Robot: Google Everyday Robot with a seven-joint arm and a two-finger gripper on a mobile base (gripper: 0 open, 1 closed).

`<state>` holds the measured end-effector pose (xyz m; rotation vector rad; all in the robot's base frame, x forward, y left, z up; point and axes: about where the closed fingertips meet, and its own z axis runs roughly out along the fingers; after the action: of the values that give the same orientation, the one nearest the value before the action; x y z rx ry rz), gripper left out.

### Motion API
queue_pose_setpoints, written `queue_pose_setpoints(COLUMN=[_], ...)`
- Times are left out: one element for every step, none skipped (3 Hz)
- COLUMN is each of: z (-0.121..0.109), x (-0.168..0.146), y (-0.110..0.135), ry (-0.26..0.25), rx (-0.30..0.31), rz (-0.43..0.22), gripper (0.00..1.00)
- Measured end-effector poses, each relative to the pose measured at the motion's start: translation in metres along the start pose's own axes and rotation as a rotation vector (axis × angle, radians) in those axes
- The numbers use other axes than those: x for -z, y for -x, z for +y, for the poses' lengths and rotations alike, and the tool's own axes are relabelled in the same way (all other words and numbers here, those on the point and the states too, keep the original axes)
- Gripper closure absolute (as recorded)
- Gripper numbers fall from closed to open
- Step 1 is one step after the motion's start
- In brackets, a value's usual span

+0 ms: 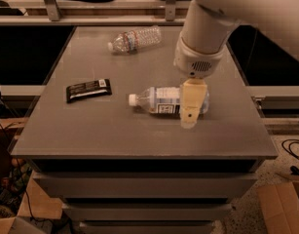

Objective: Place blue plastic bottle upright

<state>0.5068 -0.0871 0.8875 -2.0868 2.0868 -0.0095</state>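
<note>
The blue plastic bottle (161,100) lies on its side near the middle of the grey table (115,130), white cap pointing left, white and pale-blue label facing up. My gripper (190,117) hangs from the white arm directly over the bottle's base end, its cream fingers covering that end of the bottle.
A smaller ribbed clear bottle (135,39) with a red-blue label lies on its side at the back of the table. A black snack bar (88,89) lies at the left. A cardboard box (280,208) stands on the floor at the lower right.
</note>
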Motion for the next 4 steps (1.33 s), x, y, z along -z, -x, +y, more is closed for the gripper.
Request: queue_pose_setpoints(z=[0.001,0.000,-0.007,-0.018], x=[-0.030,-0.055,-0.073,-0.073], y=[0.007,0.011,0.018,0.029], ry=[0.023,0.048,0.066,0.059], rx=[0.003,0.001,0.005,0.022], rz=[0.016,0.028,0.041,0.052], gripper=[0.00,0.00,0.17,0.41])
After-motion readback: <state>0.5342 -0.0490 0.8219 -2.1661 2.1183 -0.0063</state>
